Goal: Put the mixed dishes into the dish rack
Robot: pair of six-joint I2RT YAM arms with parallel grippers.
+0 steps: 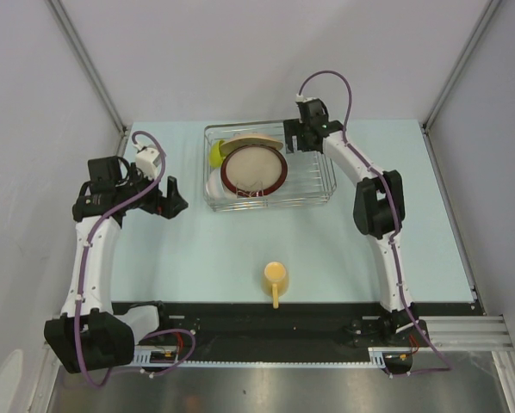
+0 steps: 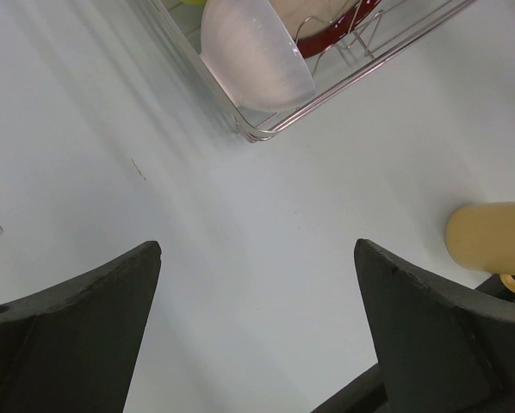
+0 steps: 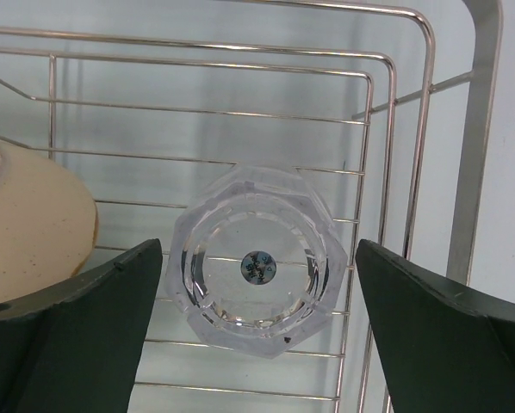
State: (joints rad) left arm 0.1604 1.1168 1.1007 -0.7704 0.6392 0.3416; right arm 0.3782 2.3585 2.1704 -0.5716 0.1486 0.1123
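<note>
In the top view you cannot pick out the clear drinking glass (image 3: 256,262) beneath the right gripper (image 1: 295,138). There the plate (image 1: 254,170) covers most of the white bowl (image 1: 211,185) and part of the lime-green bowl (image 1: 216,154). In your left wrist view, the right edge cuts off the yellow mug (image 2: 490,237).

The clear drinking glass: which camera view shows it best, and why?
Right wrist view: the clear drinking glass sits centred, seen end-on inside the dish rack, between the open right gripper's fingers. In top external that gripper hides it; left wrist shows none of it.
</note>
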